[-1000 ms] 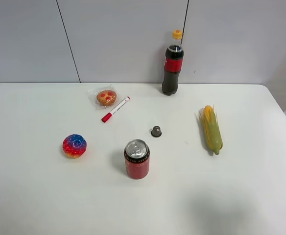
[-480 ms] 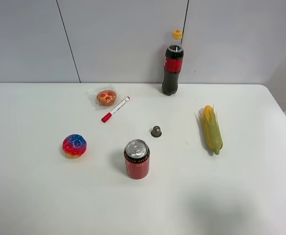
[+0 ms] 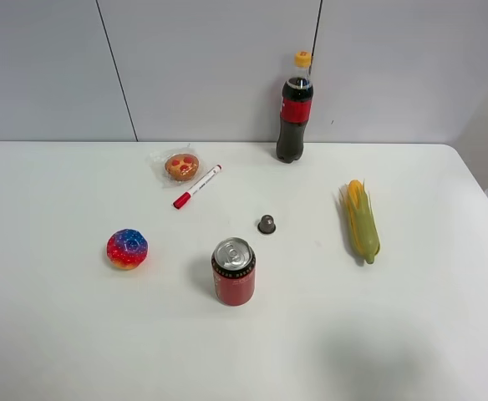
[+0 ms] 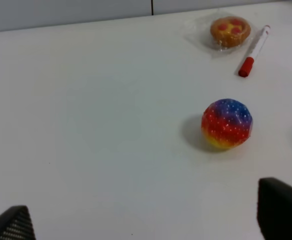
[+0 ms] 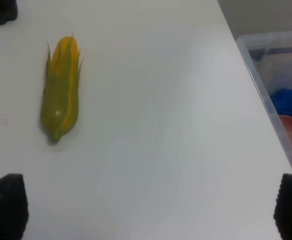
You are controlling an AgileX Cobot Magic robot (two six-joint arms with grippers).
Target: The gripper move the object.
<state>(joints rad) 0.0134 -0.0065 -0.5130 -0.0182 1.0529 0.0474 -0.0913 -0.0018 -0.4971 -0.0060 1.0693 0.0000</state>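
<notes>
The object (image 3: pixel 266 224) stands alone on the tabletop (image 3: pixel 60 334), between the soda can (image 3: pixel 234 271) and the corn (image 3: pixel 362 220). It looks light, rigid and easily tipped, so pinch its tapered sides above the rim. Both the left tool (image 4: pixel 146 220) and the right tool (image 5: pixel 146 205) gape wide, holding nothing

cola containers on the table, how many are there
2. A cola bottle with a yellow cap stands at the table's far edge by the wall; a red soda can stands nearer the camera, just in front of the tiny capsule cup. None looks hidden.
</notes>
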